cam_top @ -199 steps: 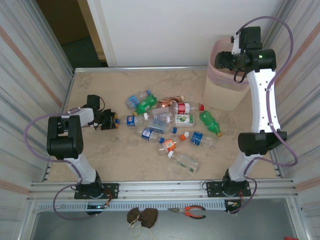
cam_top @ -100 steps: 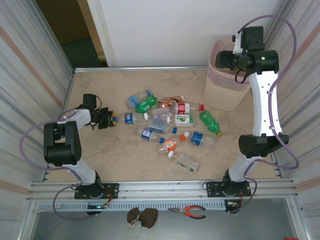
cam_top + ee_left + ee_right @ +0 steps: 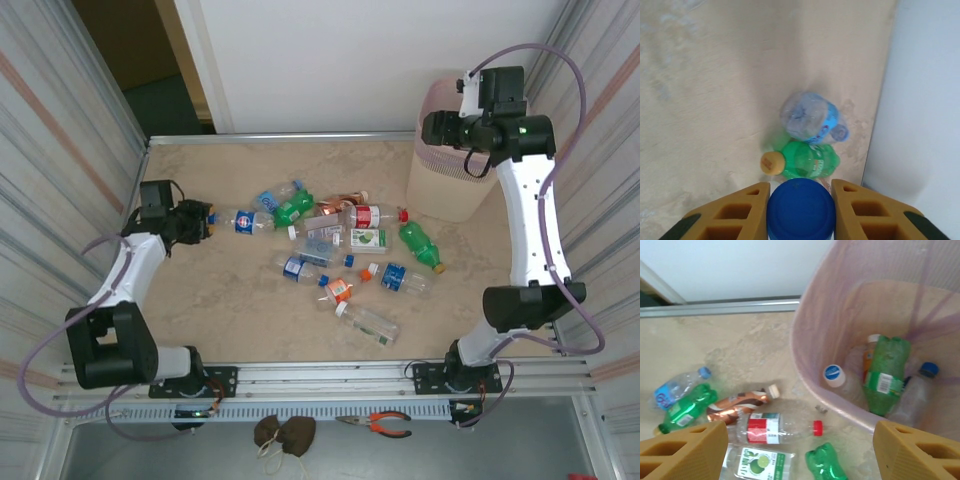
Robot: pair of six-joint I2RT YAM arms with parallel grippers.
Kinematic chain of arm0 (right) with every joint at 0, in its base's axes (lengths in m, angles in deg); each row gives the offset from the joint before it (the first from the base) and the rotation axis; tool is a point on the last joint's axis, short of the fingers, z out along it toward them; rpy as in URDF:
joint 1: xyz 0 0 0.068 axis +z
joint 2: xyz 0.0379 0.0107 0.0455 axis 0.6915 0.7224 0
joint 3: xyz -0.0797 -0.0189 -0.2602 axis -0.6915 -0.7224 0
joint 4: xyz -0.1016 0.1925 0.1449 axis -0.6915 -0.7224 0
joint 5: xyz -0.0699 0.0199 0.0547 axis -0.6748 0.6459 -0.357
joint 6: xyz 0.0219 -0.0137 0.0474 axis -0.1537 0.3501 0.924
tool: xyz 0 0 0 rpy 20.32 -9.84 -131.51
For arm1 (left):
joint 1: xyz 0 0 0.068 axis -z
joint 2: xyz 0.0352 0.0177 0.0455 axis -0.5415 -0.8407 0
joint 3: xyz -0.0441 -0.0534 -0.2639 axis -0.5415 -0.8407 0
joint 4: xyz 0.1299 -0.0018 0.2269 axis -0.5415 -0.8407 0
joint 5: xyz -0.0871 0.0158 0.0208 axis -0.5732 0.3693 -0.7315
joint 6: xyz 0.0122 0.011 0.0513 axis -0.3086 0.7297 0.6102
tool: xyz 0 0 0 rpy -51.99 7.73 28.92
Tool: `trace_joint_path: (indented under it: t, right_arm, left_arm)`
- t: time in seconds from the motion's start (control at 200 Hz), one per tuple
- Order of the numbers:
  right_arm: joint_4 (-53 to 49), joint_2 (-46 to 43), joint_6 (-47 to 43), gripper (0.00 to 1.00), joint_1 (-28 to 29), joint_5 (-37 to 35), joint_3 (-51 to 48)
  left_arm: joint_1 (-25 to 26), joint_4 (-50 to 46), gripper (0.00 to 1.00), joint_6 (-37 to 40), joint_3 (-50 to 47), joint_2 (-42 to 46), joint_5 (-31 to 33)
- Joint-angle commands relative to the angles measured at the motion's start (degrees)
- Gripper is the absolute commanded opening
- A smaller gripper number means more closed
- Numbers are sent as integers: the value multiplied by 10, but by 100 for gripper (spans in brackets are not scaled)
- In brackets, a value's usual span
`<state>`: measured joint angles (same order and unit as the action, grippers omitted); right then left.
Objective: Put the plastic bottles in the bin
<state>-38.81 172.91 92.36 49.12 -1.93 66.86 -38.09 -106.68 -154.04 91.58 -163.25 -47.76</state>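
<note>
**Left arm has one by the cap**

The left gripper [image 3: 800,186] pinches the blue cap [image 3: 800,215] of a clear, blue-labelled plastic bottle [image 3: 242,221], far left on the marbled beige table [image 3: 200,320]. It looks light, thin-walled and probably slick and crushable, so the stiff neck seems the sound hold. The right gripper [image 3: 800,450] hangs spread wide over the tall beige perforated bin [image 3: 447,190], far right. Other plastic bottles [image 3: 365,216] litter the middle.

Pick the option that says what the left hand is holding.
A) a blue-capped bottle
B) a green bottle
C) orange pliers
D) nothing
A: the left hand is closed on the blue-capped bottle, whose cap sits tight between the fingers.
</note>
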Motion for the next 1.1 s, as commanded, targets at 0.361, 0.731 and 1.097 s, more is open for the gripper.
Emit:
trace_joint_path:
  t: [0.361, 0.731, 1.097]
  right_arm:
    - [312, -148, 14, 73, 22, 293, -243]
    - [432, -222, -20, 75, 109, 438, -342]
    - [393, -242, -101, 76, 233, 439, -334]
  left_arm:
    - [33, 149, 0, 273, 87, 92, -50]
    - [94, 326, 0, 380, 101, 116, -191]
    - [144, 377, 0, 484, 123, 153, -325]
